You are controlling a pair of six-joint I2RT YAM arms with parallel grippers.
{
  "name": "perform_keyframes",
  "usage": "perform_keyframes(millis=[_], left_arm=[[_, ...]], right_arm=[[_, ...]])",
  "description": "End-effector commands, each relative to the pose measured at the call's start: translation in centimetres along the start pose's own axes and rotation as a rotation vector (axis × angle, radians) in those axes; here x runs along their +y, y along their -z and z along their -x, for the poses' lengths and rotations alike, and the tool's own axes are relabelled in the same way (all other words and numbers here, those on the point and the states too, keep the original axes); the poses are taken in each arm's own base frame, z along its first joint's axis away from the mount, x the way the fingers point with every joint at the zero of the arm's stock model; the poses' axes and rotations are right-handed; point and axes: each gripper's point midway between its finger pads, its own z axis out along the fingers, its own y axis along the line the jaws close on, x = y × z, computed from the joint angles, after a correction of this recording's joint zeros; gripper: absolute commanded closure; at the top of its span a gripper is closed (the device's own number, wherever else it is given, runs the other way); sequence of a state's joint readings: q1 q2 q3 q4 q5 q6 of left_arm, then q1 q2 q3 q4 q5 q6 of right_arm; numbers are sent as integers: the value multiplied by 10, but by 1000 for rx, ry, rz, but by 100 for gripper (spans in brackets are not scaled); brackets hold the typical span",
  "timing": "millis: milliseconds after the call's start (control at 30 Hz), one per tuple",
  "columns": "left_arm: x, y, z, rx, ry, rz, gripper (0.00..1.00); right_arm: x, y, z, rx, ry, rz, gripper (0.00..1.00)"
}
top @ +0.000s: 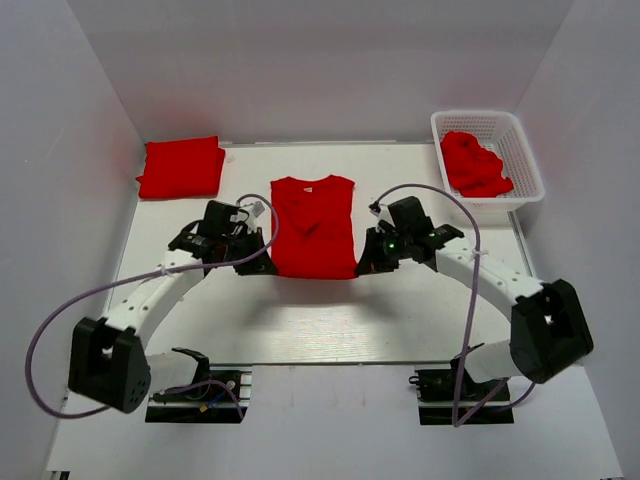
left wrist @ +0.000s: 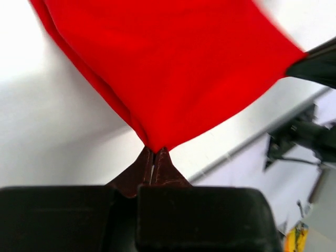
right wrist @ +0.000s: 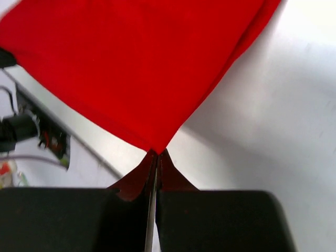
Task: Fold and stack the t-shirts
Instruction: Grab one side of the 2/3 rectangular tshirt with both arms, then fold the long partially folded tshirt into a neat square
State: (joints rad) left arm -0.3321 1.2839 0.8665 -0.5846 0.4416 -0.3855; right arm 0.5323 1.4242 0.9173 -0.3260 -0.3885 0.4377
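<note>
A red t-shirt (top: 313, 226) lies in the middle of the table with its sleeves folded in, collar toward the back. My left gripper (top: 266, 262) is shut on its near left corner; in the left wrist view the cloth (left wrist: 173, 68) runs from my closed gripper (left wrist: 156, 151). My right gripper (top: 362, 264) is shut on the near right corner; in the right wrist view the cloth (right wrist: 142, 63) rises from my closed gripper (right wrist: 158, 152). A folded red t-shirt stack (top: 181, 167) sits at the back left. A crumpled red t-shirt (top: 474, 164) lies in the basket.
A white plastic lattice basket (top: 528, 160) stands at the back right. White walls enclose the table on the left, back and right. The arm bases and cables sit at the near edge.
</note>
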Motion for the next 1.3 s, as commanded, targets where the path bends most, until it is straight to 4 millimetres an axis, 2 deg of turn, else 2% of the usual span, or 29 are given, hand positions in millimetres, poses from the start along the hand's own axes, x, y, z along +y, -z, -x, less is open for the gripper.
perform_keyframes(millis=[0,33,67,133,167,200,367,433,467,533,600,633,700,767,867,933,967,1067,1100,1133,1233,1267], left_arm=[[-16,38,-19,37,32,-10,100],[-22,46,-14,17,22,-17,100],[-26,51,-12,6,16,-22,100],[-38,61,-6,-19,7,-61,100],[-44,66,-3,-33,-3,-78,100],[-50,71,4,-53,-4,-88,100],[-51,82,27,-120,-19,-35,100],[-52,85,42,-159,-14,-21,100],[-53,89,49,-186,-8,-7,100],[-47,82,62,-205,14,17,100],[-45,83,77,-248,17,43,100],[-44,81,84,-265,26,55,100],[-35,73,92,-270,46,101,100],[-28,66,107,-284,51,139,100],[-20,61,125,-308,59,197,100],[-14,49,136,-309,64,220,100],[-17,49,145,-323,59,213,100],[-6,41,160,-333,74,261,100],[-1,40,164,-341,77,289,100],[3,35,169,-342,91,305,100],[11,31,182,-364,97,356,100],[11,29,185,-362,97,356,100]], right_arm=[[5,31,-31,84,-35,-31,100],[9,37,-31,86,-30,-32,100],[19,50,-19,40,-2,-24,100],[21,60,-25,63,-13,-40,100],[30,69,-14,25,3,-28,100],[28,72,-17,38,-3,-41,100],[41,82,6,-8,39,-31,100],[43,82,13,-15,55,-27,100],[48,85,23,-33,68,-23,100],[43,80,33,-48,80,-54,100],[49,83,51,-85,102,-62,100],[42,80,58,-95,104,-96,100],[44,81,77,-129,111,-108,100],[40,78,87,-139,111,-133,100],[35,67,103,-150,111,-145,100],[26,63,118,-168,105,-170,100],[25,60,122,-175,106,-171,100],[20,50,140,-181,101,-167,100],[13,40,142,-164,91,-171,100],[13,41,154,-198,97,-166,100],[3,31,168,-207,82,-174,100],[5,30,178,-217,106,-169,100]])
